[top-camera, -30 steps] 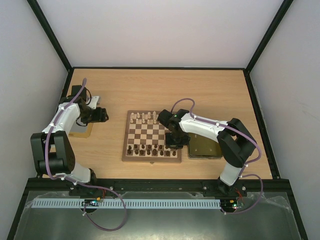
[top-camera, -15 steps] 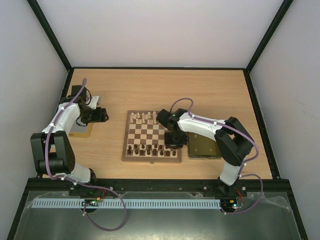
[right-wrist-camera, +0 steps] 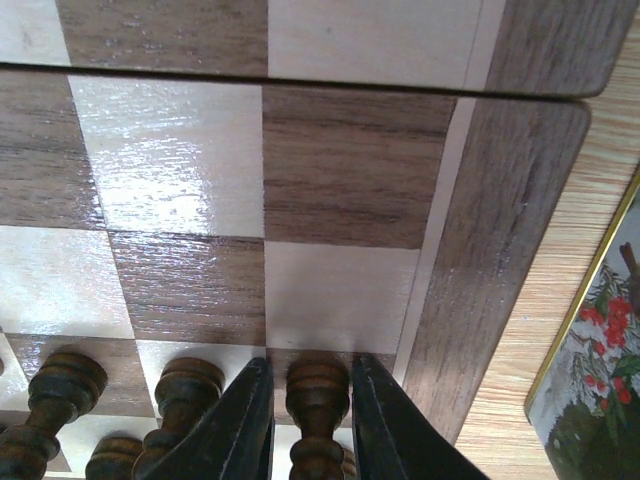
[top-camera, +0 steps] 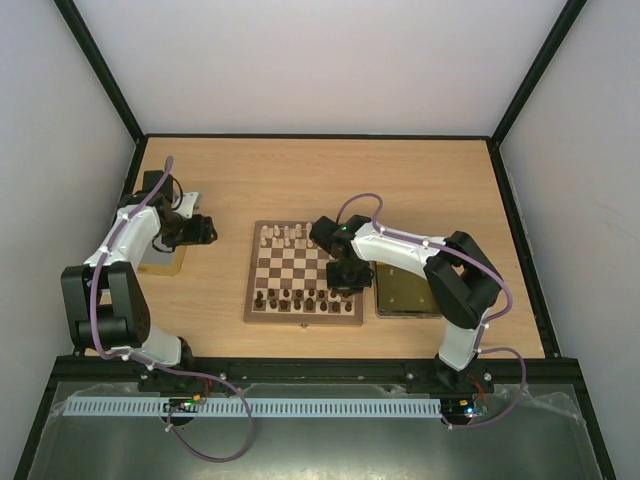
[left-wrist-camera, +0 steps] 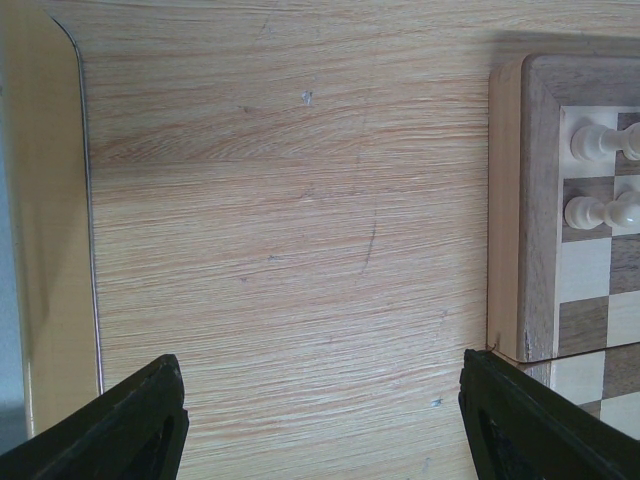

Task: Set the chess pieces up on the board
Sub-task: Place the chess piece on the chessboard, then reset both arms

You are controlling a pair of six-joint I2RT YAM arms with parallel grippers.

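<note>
Straddling a dark pawn (right-wrist-camera: 318,400), the right tool (right-wrist-camera: 310,366) has chess pieces (right-wrist-camera: 188,388) alongside.

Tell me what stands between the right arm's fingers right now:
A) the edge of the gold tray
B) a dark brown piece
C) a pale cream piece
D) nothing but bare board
B: the right wrist view shows a dark brown chess piece standing upright between the right fingers, on the board near its border; whether they pinch it is unclear.

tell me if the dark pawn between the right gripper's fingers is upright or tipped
Upright: the dark pawn stands on the board, head up, like the pawns beside it.
</note>
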